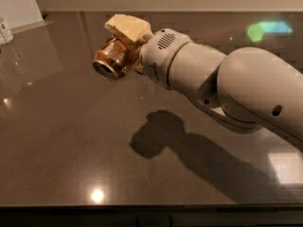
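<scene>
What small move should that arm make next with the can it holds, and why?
Probably keep turning it mouth downward, slowly. The gripper, above the dark table, is shut on a copper-coloured can already tipping that way in the air. Its shadow falls well apart from it on the tabletop, so only the fingers support it.
</scene>
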`<act>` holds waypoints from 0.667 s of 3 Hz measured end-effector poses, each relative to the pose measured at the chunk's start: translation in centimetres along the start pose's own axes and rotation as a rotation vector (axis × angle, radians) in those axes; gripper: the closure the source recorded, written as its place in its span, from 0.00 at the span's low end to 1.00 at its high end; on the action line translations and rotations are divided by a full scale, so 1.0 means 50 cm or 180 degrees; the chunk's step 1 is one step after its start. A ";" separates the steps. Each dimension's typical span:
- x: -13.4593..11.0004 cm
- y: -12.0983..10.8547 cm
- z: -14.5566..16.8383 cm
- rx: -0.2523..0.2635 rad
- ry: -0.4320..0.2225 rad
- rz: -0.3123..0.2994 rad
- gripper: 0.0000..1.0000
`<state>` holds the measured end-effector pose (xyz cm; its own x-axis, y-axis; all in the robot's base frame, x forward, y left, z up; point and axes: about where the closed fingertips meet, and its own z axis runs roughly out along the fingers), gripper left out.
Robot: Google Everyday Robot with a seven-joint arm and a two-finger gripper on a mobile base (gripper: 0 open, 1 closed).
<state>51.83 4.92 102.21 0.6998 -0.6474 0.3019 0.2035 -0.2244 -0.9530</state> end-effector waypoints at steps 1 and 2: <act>0.000 0.010 0.002 -0.0021 -0.0062 -0.0416 1.00; 0.005 0.017 0.005 -0.0016 -0.0012 -0.0863 1.00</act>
<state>52.38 4.74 101.46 0.6226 -0.5606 0.5460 0.3805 -0.3928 -0.8372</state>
